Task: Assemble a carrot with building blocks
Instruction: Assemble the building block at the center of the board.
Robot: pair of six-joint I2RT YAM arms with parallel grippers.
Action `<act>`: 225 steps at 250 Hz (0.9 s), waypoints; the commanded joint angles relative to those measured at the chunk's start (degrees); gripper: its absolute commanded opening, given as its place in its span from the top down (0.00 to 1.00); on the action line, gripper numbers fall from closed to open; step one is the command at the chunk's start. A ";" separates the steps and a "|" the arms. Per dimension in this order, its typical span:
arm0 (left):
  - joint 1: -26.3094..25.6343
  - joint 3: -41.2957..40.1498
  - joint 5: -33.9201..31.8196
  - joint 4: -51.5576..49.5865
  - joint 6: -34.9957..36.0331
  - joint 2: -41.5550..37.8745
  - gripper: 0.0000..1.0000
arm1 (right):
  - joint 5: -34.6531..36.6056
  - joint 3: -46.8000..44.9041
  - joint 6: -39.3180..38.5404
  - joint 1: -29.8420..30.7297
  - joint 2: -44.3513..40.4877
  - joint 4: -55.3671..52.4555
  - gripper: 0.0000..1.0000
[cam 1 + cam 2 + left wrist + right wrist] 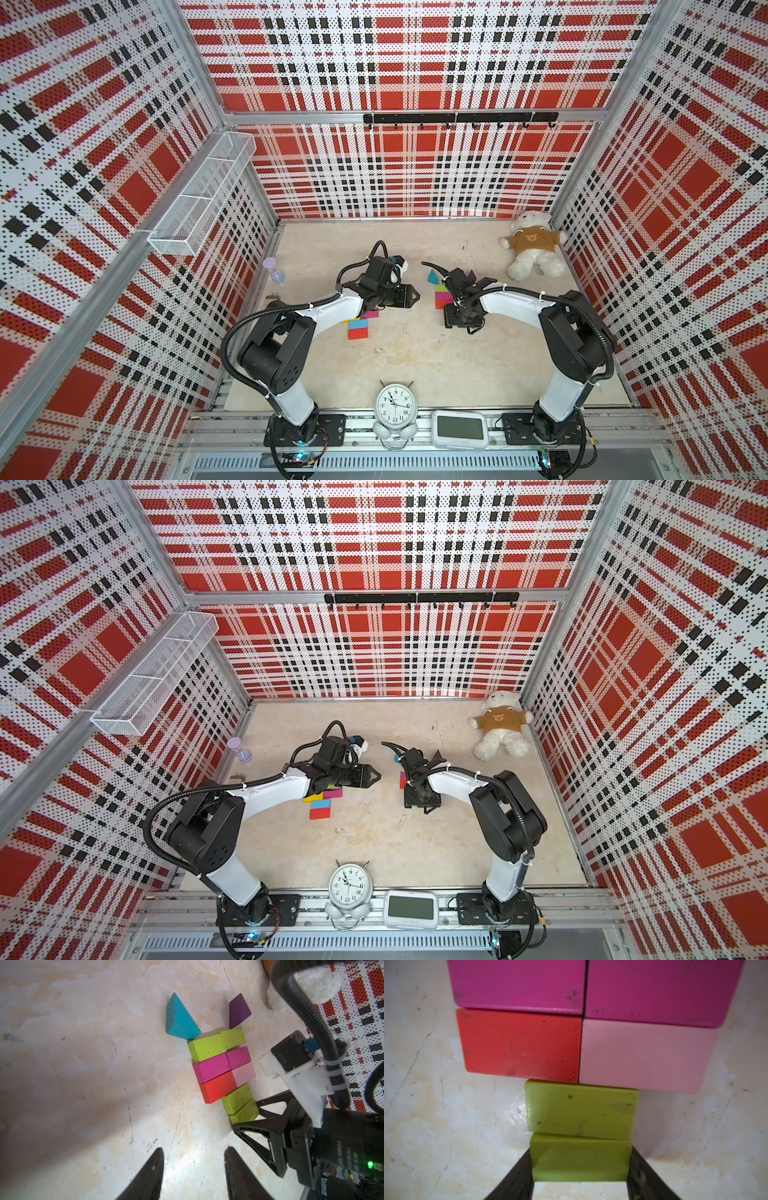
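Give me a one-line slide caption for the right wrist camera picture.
Right pincer opening around the end lime block, which abuts a second lime block, then a red block and a pink block.

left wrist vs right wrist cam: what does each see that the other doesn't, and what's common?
Left wrist only: teal wedge, purple wedge, lime pair by the wedges, the open left gripper, the right arm's white camera mount.
Right wrist only: both fingers of the right gripper seen at the ends of the end lime block.
Both: magenta pair, red block, pink block, second lime block, and that end lime block.
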 commanded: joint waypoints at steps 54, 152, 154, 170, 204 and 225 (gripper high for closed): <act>0.57 0.91 0.59 1.15 -0.31 0.41 0.49 | -0.30 0.89 -0.20 -0.10 2.55 0.41 0.33; 0.44 0.99 0.86 1.37 -0.48 0.68 0.49 | 1.18 1.15 0.39 -0.10 0.58 -0.54 0.27; 0.51 0.99 0.85 1.38 -0.53 0.68 0.49 | 1.27 1.17 0.45 -0.08 0.51 -0.62 0.27; 0.53 1.09 0.93 1.41 -0.57 0.63 0.49 | 1.86 1.72 0.46 -0.08 -0.53 -1.47 0.25; 0.53 1.18 0.55 1.76 -0.92 0.16 0.49 | 3.24 2.60 0.42 -0.05 -3.53 -3.34 0.24; 0.51 1.09 -0.30 2.03 -1.16 -0.69 0.49 | 4.43 2.87 0.67 -0.15 -6.09 -4.49 0.23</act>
